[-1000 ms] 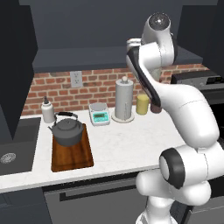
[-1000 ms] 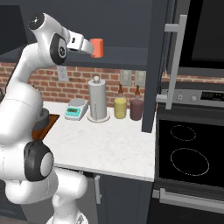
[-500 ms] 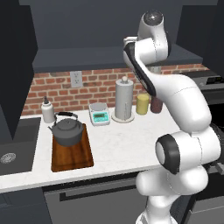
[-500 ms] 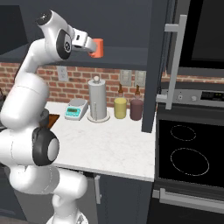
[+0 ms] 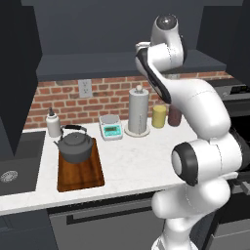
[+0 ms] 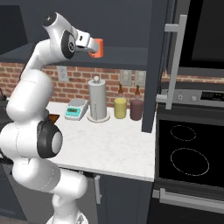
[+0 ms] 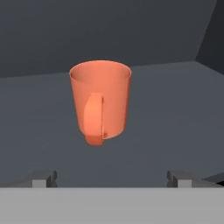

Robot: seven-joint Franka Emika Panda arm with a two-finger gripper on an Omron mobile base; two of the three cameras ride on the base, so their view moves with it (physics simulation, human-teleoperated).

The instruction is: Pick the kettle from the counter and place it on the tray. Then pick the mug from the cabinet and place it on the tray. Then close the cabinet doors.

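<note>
The orange-red mug (image 7: 101, 100) stands upright on the dark shelf of the cabinet (image 7: 175, 109), its handle turned toward the hand. My gripper (image 7: 112, 179) is open, level with the mug and just short of it, with nothing between the fingertips (image 7: 43, 178). From the right, the gripper (image 6: 90, 45) sits up at the shelf beside the mug (image 6: 98, 48). The dark grey kettle (image 5: 75, 144) rests on the brown wooden tray (image 5: 83, 177) at the left of the counter (image 5: 132, 156). One cabinet door (image 6: 158, 65) hangs open with its silver bar handle (image 6: 175, 57).
A paper-towel cylinder (image 5: 138, 111), a small scale (image 5: 111, 127), a yellow jar (image 5: 158, 116) and a maroon jar (image 5: 174, 115) line the brick wall. A white bottle (image 5: 52, 124) stands behind the kettle. A sink (image 5: 14, 168) lies left, a black stovetop (image 6: 188, 153) right.
The arm's upper links have swung upright and slightly toward the cabinet. The hand stays by the mug with jaws open; the mug has not moved.
</note>
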